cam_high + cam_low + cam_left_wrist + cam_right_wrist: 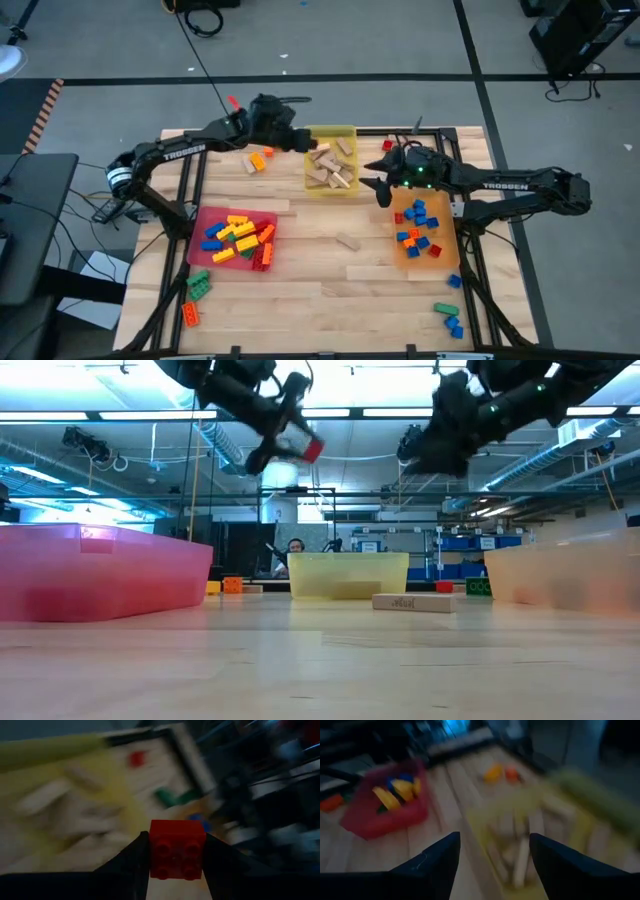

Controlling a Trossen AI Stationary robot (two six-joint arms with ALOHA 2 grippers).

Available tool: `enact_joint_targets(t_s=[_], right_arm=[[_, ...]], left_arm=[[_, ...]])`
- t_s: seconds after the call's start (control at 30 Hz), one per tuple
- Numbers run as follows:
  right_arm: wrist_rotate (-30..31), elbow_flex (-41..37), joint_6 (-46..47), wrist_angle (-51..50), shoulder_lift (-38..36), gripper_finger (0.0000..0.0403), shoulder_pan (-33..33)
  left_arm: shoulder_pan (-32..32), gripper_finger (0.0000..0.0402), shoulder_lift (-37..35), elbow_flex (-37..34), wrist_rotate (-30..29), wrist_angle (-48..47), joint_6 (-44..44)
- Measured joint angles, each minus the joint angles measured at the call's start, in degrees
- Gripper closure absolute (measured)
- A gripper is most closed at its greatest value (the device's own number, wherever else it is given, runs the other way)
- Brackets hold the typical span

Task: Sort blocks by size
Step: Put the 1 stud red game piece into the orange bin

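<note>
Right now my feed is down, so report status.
Left hand shut on red brick, raised near yellow tray. Right hand open, empty. Nothing blocking.

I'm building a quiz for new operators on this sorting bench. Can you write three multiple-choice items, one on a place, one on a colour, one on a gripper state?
1. Where do the tan wooden blocks mostly lie?
A. red tray
B. yellow tray
C. orange tray

2. What colour is the brick in the left gripper?
A. blue
B. green
C. red

3. How is the right gripper?
A. open, empty
B. shut on a wooden block
C. shut on a brick

Answers: 1 B, the high view shows them piled in the yellow tray. 2 C, the left wrist view shows a red studded brick between the fingers. 3 A, the right wrist view shows its fingers apart with nothing between them.
</note>
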Motion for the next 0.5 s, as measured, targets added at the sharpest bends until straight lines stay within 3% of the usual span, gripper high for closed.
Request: enact_joint_targets(t_s=[0.3,0.5], right_arm=[[4.57,0.01,-20.13,18.17,-0.01,0.0128,2.78],[4.59,0.04,-24.29,23.01,0.02,0.01,4.37]], left_arm=[[-2.94,0.0246,0.43,0.0,4.22,12.14,-8.12],[-5.72,0.0246,3.18,-0.04,6.34,20.16,-12.37]])
